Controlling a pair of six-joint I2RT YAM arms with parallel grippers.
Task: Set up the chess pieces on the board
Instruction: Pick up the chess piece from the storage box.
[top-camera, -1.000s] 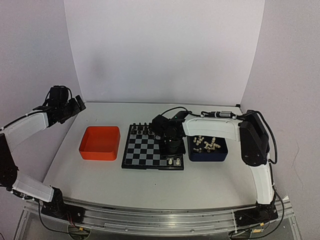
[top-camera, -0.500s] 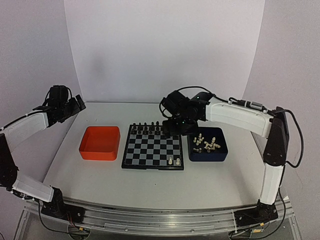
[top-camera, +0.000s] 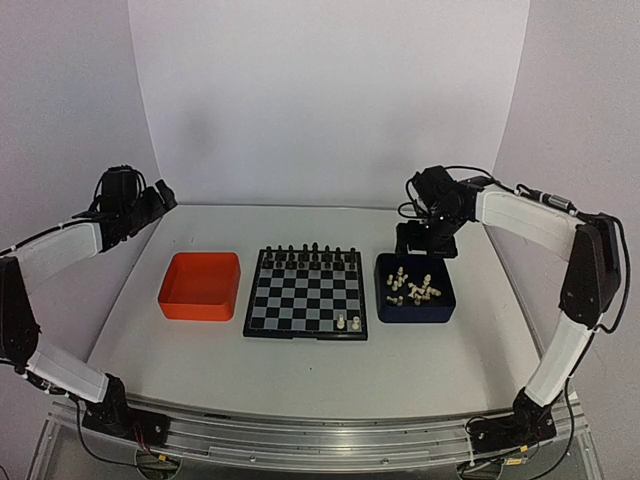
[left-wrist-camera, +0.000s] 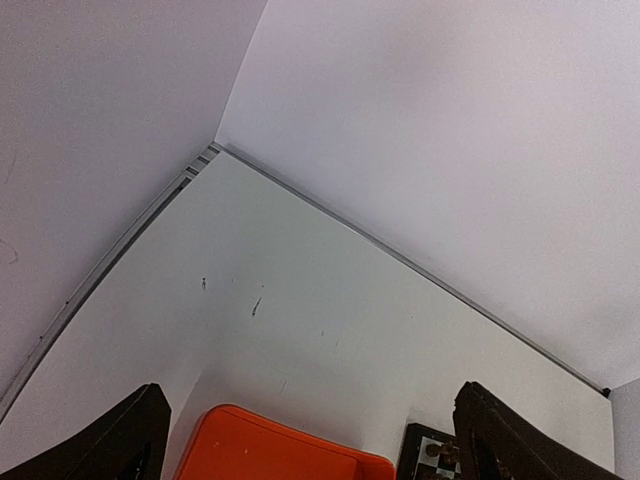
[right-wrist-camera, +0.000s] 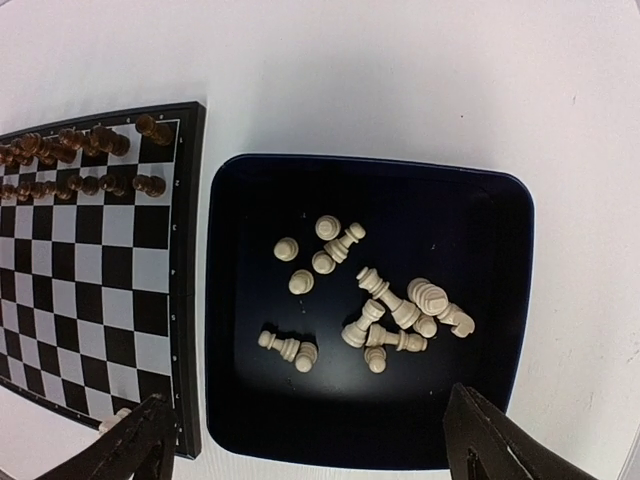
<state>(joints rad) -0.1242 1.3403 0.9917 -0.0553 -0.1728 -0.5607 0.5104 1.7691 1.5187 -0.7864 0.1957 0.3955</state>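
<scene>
Above dark blue tray (right-wrist-camera: 455, 215): right claw (right-wrist-camera: 310, 445) wide open, empty. Chess pieces (right-wrist-camera: 385, 310) jumbled inside; two white ones upright on board (top-camera: 298, 296). Left claw (left-wrist-camera: 315, 450) wide open, empty.

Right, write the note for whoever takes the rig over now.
Left hand: open, empty, raised at the far left, beyond the orange tray.
Right hand: open, empty, over the blue tray.
Board: mid-table; black pieces fill its two far rows.
Done: two white pieces stand at its near right corner.
Left: the other white ones, loose in the blue tray, most lying down, go onto the board's near rows.
</scene>
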